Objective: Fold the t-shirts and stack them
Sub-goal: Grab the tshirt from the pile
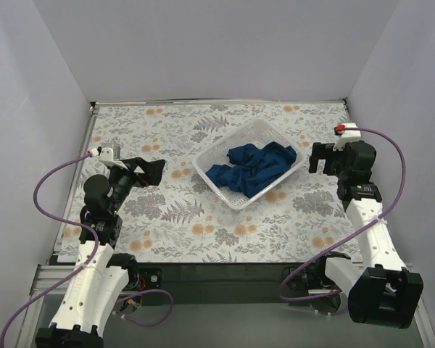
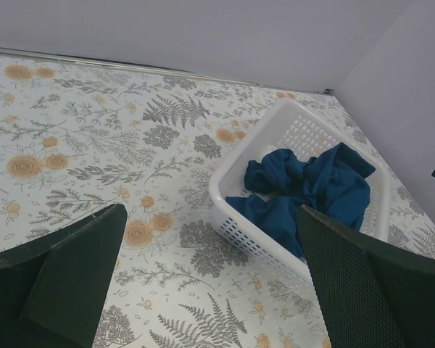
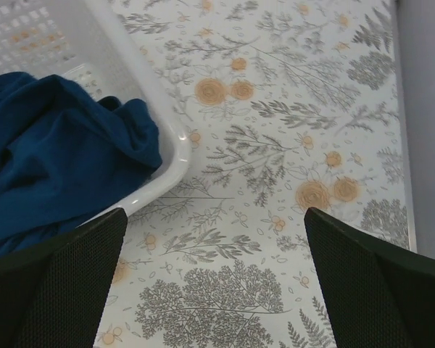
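A crumpled dark navy-blue t-shirt [image 1: 255, 167] lies bunched inside a white mesh basket [image 1: 216, 185] at the middle of the table. In the left wrist view the t-shirt [image 2: 315, 185] fills the basket [image 2: 228, 210] just ahead and to the right. My left gripper [image 1: 153, 172] hovers to the left of the basket, open, nothing between its fingers. My right gripper [image 1: 317, 159] hangs to the right of the basket, also open and empty. Its wrist view shows the t-shirt [image 3: 58, 156] and the basket's corner [image 3: 172, 156] at the upper left.
A floral-patterned cloth [image 1: 181, 225] covers the table. Grey walls [image 1: 225, 43] close it in at the back and on both sides. Purple cables [image 1: 54, 181] loop from each arm.
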You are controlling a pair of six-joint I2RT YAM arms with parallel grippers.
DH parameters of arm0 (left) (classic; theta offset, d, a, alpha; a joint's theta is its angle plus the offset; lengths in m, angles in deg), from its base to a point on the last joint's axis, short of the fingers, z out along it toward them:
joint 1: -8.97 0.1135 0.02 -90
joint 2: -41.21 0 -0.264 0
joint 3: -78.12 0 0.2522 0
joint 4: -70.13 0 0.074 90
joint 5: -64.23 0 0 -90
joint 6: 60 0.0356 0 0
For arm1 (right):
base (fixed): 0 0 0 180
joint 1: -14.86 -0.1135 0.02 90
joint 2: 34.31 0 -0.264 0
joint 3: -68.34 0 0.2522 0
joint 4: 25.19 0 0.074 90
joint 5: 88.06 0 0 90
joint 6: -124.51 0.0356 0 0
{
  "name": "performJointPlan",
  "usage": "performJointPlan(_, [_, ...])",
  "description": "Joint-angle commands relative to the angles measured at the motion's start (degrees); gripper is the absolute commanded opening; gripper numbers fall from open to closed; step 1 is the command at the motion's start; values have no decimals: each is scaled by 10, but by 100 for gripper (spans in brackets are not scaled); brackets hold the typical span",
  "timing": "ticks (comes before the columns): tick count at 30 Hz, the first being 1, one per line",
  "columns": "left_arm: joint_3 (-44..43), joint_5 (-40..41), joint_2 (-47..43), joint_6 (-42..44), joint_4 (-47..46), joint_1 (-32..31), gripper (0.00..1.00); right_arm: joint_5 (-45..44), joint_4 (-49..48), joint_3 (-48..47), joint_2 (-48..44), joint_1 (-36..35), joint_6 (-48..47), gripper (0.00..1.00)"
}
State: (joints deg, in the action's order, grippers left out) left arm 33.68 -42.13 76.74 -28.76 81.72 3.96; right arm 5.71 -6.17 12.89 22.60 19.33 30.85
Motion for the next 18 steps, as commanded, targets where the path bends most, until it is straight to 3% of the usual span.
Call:
performJointPlan(1, [-1, -11, -3, 0, -13, -3, 98, 163, 8, -52, 11, -1, -103, 99])
performJointPlan(4, [1, -14, -2, -1, -13, -7, 98, 307, 113, -114, 36, -20, -296, 98])
performJointPlan(8, [1, -23, 0, -2, -15, -10, 98, 449, 215, -190, 90, -63, -449, 98])
performJointPlan(14, [2, -26, 1, -1, -17, -11, 98, 335, 277, -303, 223, -154, -582, 98])
performJointPlan(18, [1, -35, 5, -1, -15, -11, 98, 280, 287, -366, 305, -177, -599, 98])
